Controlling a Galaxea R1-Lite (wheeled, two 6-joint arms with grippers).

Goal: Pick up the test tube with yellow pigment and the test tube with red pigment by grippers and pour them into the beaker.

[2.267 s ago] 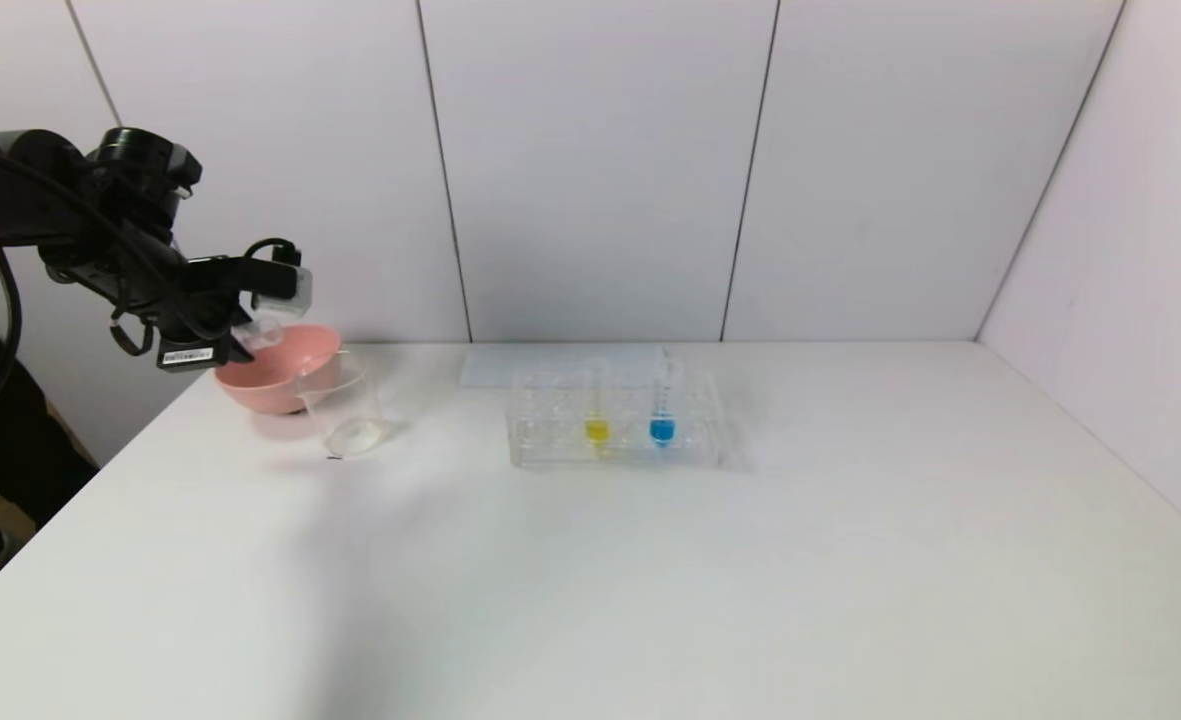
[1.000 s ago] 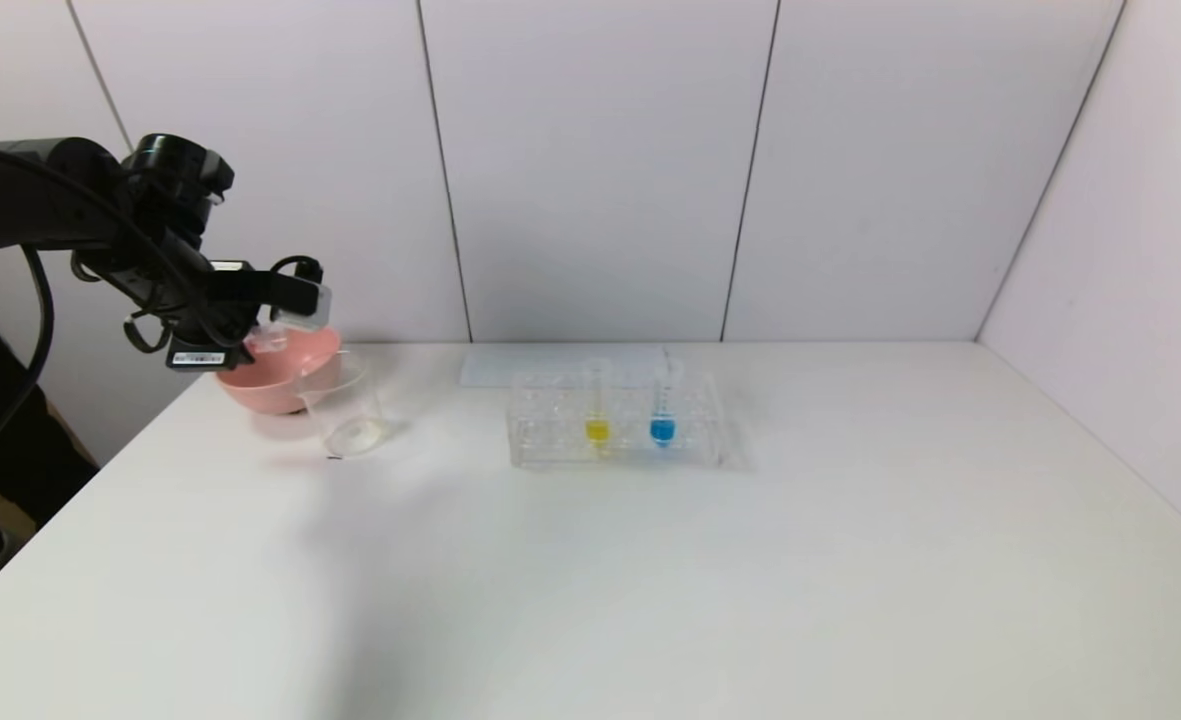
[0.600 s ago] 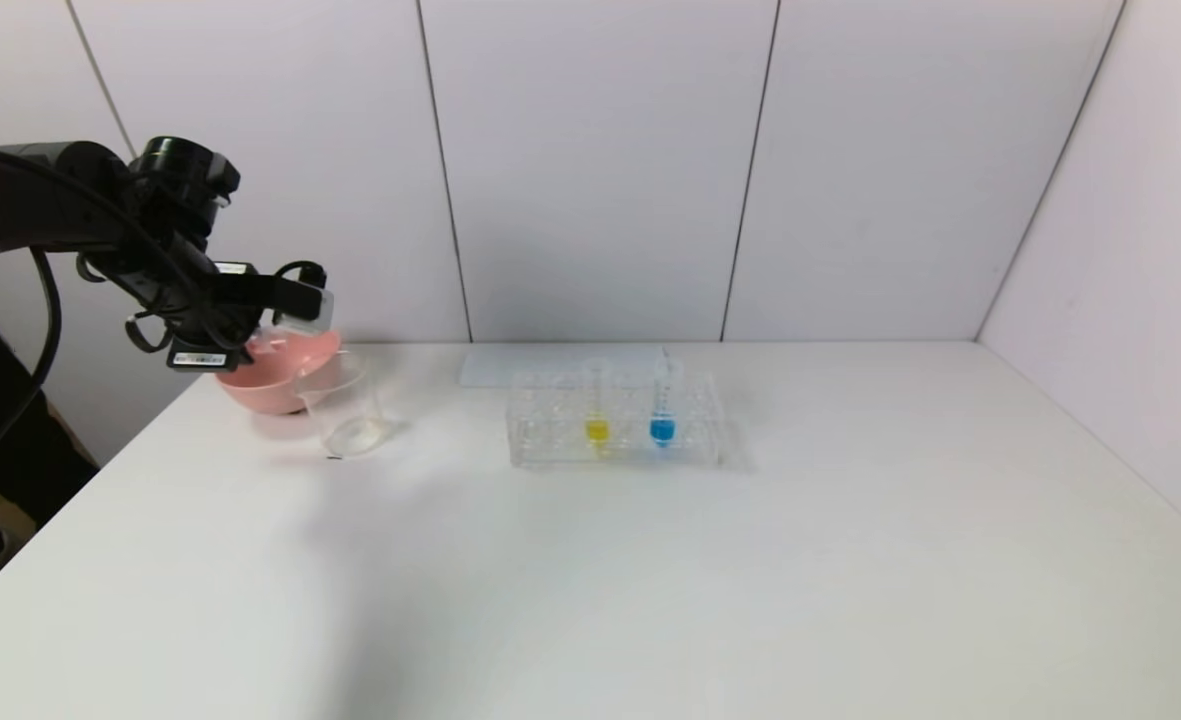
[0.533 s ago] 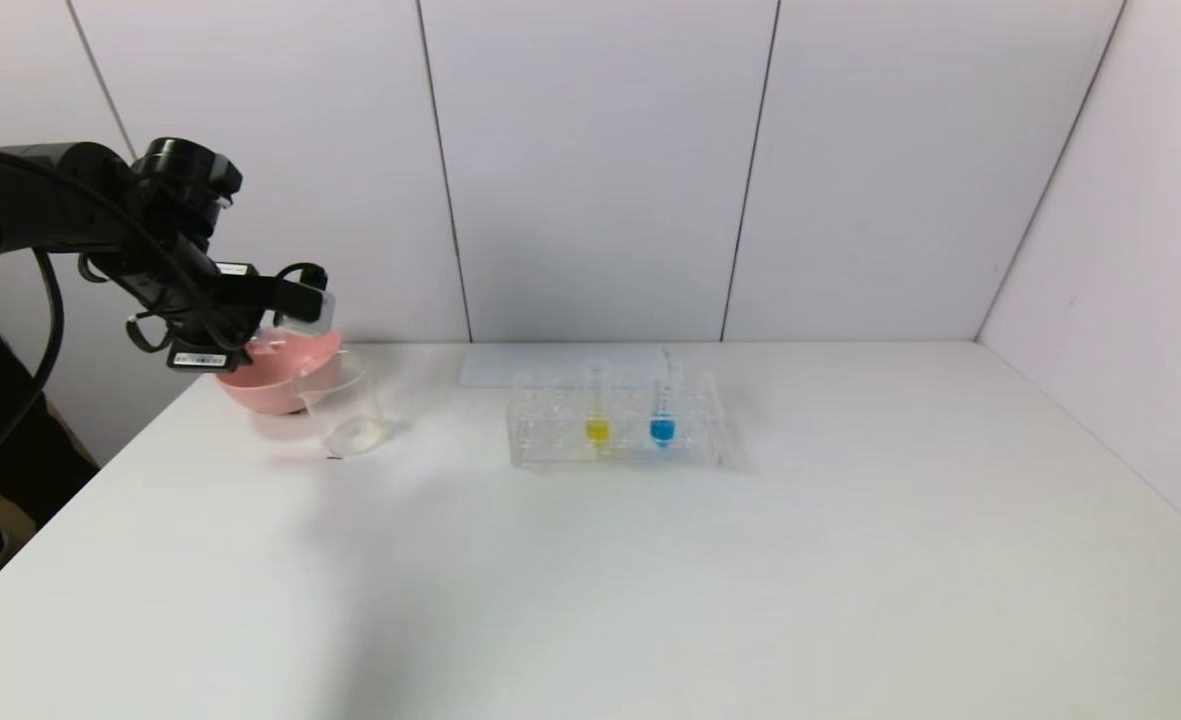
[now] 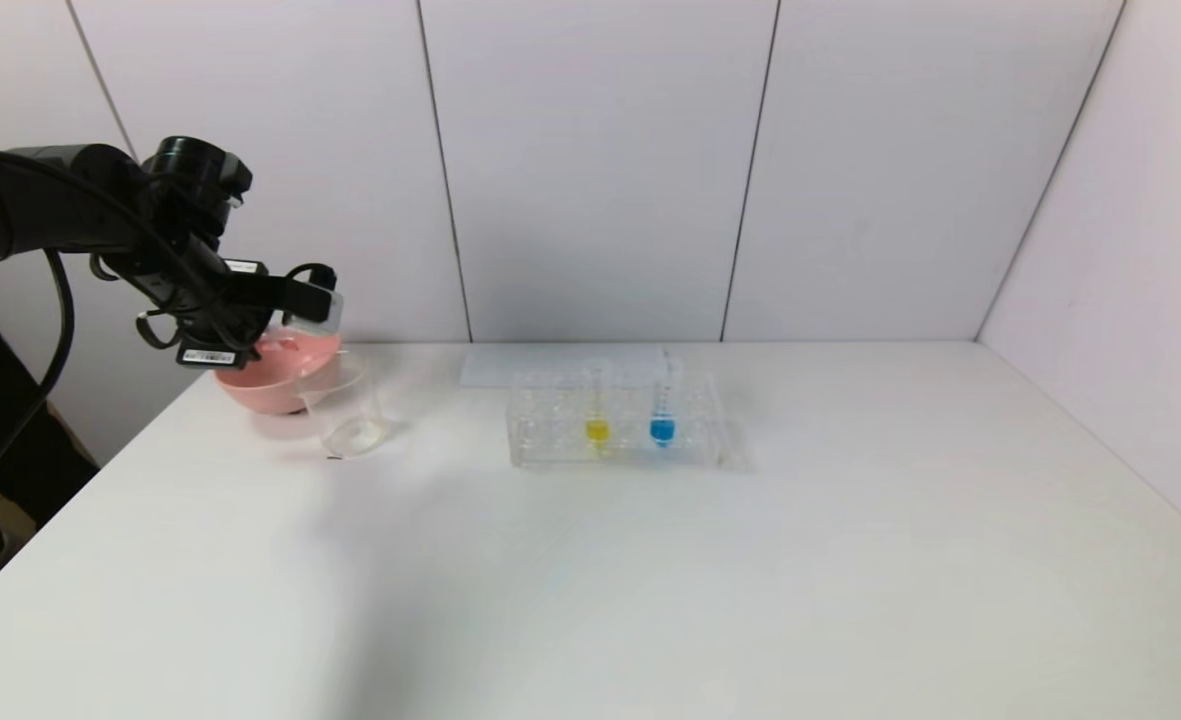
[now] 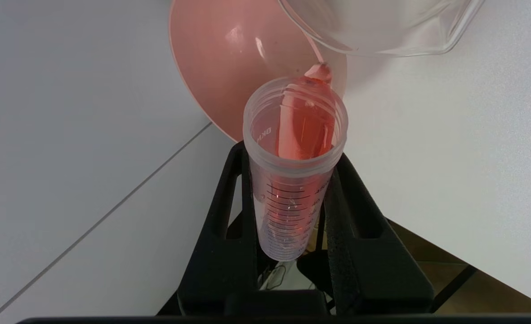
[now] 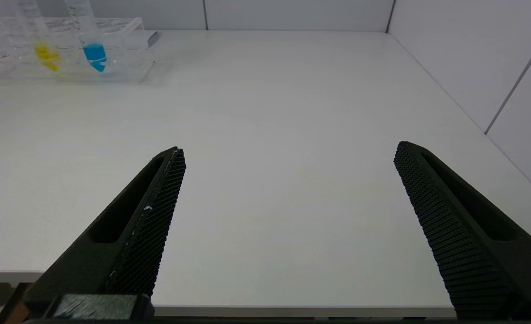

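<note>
The left gripper (image 6: 292, 198), wrist turned sideways above the pink bowl (image 5: 265, 385), clamps the tilted test tube with red pigment (image 6: 294, 162) beside the beaker (image 5: 345, 405). The right gripper (image 7: 287, 211) hovers low over the tabletop (image 5: 650, 580), fingers spread wide.

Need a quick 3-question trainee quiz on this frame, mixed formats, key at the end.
1. True or false: the left pincer grips the test tube with red pigment, tipped mouth-forward.
2. Which tubes stand in the rack? A) yellow and blue B) red and blue C) yellow only
3. Fill in: the right pincer is ____ and holds nothing.

Key
1. True. A red drop hangs at the tube's lip, near the pink bowl and the beaker.
2. A: the test tube with yellow pigment and the blue tube.
3. open
</note>
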